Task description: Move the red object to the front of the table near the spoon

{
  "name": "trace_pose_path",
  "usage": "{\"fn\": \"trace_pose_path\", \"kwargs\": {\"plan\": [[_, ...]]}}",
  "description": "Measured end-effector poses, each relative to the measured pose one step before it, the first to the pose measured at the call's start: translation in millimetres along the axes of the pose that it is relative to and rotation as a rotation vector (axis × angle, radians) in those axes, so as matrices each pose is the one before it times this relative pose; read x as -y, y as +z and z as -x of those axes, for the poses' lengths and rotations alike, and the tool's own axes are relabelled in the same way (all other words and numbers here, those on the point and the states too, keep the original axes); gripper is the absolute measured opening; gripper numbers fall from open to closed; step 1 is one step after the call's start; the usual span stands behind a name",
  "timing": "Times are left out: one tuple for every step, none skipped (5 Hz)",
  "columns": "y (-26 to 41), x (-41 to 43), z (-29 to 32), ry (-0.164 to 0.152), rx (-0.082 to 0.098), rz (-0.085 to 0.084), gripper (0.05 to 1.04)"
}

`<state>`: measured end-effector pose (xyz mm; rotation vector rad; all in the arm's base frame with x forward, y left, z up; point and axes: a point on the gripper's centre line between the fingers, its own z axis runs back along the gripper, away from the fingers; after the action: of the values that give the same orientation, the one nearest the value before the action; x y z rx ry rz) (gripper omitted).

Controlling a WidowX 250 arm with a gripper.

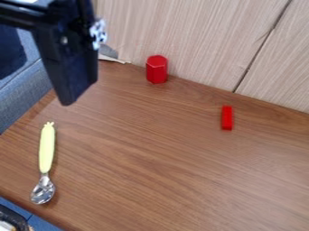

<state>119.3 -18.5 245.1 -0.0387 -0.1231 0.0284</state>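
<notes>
Table (157,171), brown wood-grain top. Upright panel (205,40), pale streaked wood, along the far edge, one dark seam. Black robot arm (18,16) with gripper (67,98), entering upper left, pointing down over the table's left side; jaws, whether spread or together cannot be told. Spoon (46,149), pale-yellow handle, shiny metal bowl, lying near left. Red hexagonal block (157,70), upright, just beside the panel. Small red bar (227,118), right of it, nearer.
</notes>
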Motion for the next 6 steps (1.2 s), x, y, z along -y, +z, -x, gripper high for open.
{"fn": "trace_pose_path", "kwargs": {"plan": [[-0.96,-0.01,-0.08,-0.0152,-0.003,-0.0004,0.999],[-3.13,1.35,-32.2,-0.1513,-0.0234,-0.0184,0.999],[-4.68,-15.19,-13.71,-0.0161,0.0049,-0.0053,0.999],[-19.27,-1.85,-24.01,-0.0581,-0.0126,0.0474,0.999],[-8.47,2.13,-33.18,-0.0733,0.0765,-0.0071,0.999],[-21.47,-1.09,-35.99,-0.0533,0.027,-0.0332,0.999]]}}
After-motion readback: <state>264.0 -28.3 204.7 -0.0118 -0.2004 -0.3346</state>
